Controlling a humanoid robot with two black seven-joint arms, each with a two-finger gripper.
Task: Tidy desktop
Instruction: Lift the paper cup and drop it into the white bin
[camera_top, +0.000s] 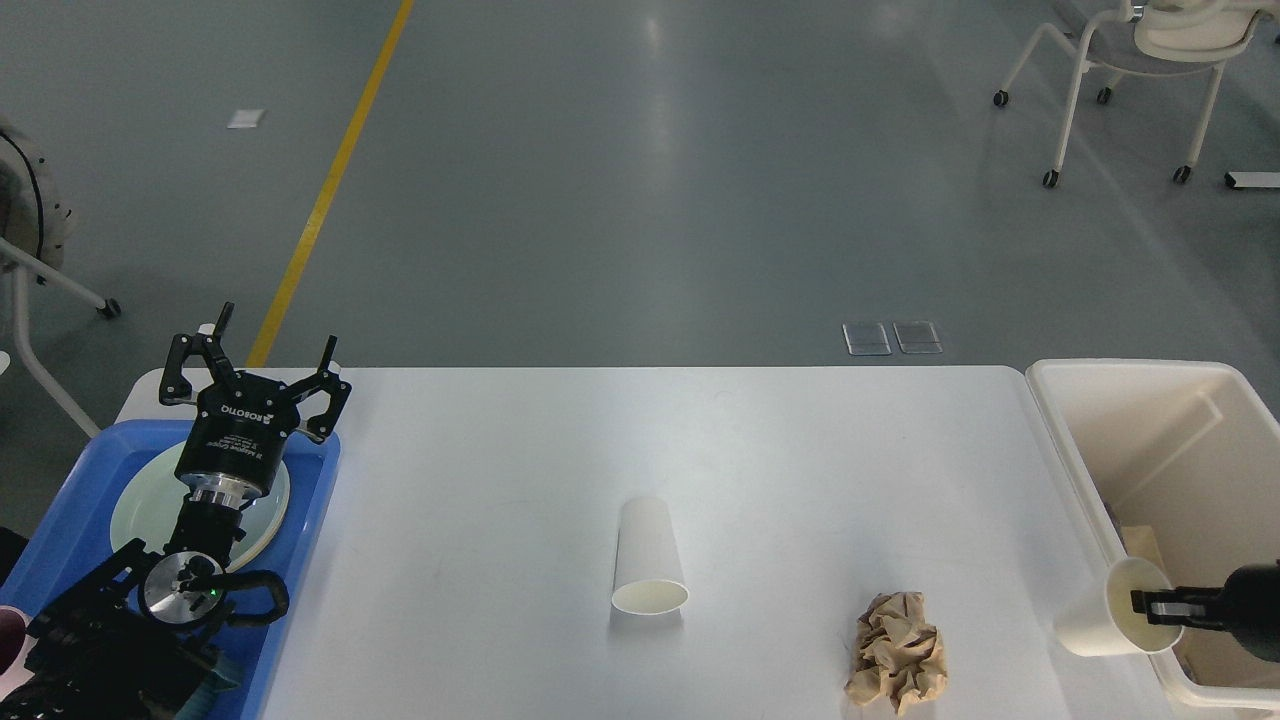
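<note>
Head view: desktop (800, 450) long axis runs left-right.

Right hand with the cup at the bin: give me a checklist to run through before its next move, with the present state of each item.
1. Right hand grips the cup, finger inside the rim: ok.
2. Cup over the bin: not ok; only its mouth reaches the bin's near wall, and the rest hangs over the desktop.
3. Room in the bin: ok; mostly bare inside.
4. Cup empty: ok; nothing shows inside.
5. Left hand out of the way: ok; open above the tray.
6. Desktop tidy: not ok; the lying cup and paper wad remain.
</note>
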